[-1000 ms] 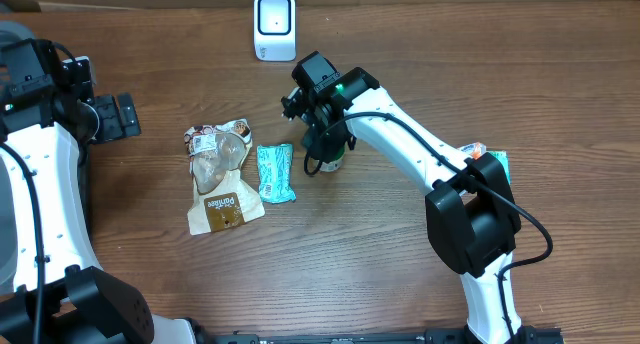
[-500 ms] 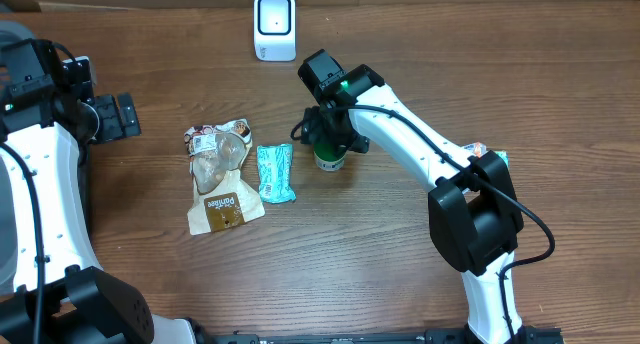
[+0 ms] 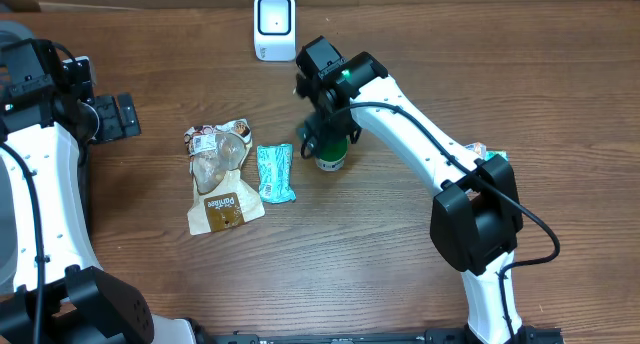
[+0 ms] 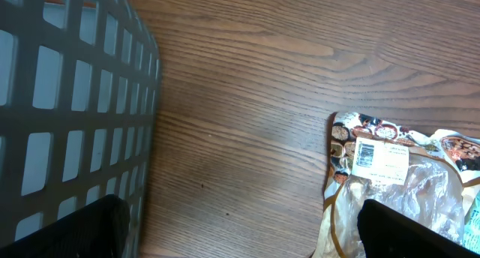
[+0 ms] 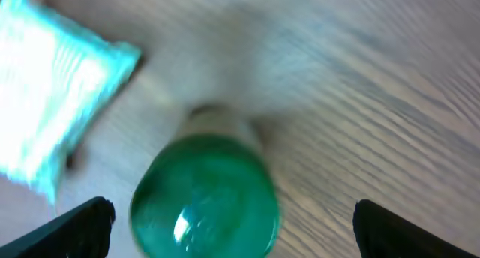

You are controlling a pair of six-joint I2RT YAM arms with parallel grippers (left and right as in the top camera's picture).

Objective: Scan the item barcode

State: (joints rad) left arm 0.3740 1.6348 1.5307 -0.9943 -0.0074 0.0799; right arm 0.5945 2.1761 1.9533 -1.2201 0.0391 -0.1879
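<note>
A small green-lidded jar [image 3: 331, 158] stands upright on the table, right of a teal packet [image 3: 275, 172]. My right gripper [image 3: 325, 134] hangs just above the jar and is open. In the right wrist view the green lid [image 5: 204, 199] sits between the spread fingertips [image 5: 79, 222] without touching either. The white barcode scanner [image 3: 274, 26] stands at the back edge. My left gripper [image 3: 115, 117] is open at the far left, with nothing in it. In the left wrist view its jaws stand wide over the grey basket's side, bare wood and the snack bag.
A brown and clear snack bag [image 3: 220, 174] lies left of the teal packet, and its white barcode label [image 4: 373, 157] faces up. A grey basket [image 4: 67, 100] fills the far left. Another teal and orange item [image 3: 492, 156] peeks out behind the right arm.
My right gripper has opened and let go of the green-lidded jar, which now stands on the table. The wrist has shifted slightly back. The left arm has not moved.
</note>
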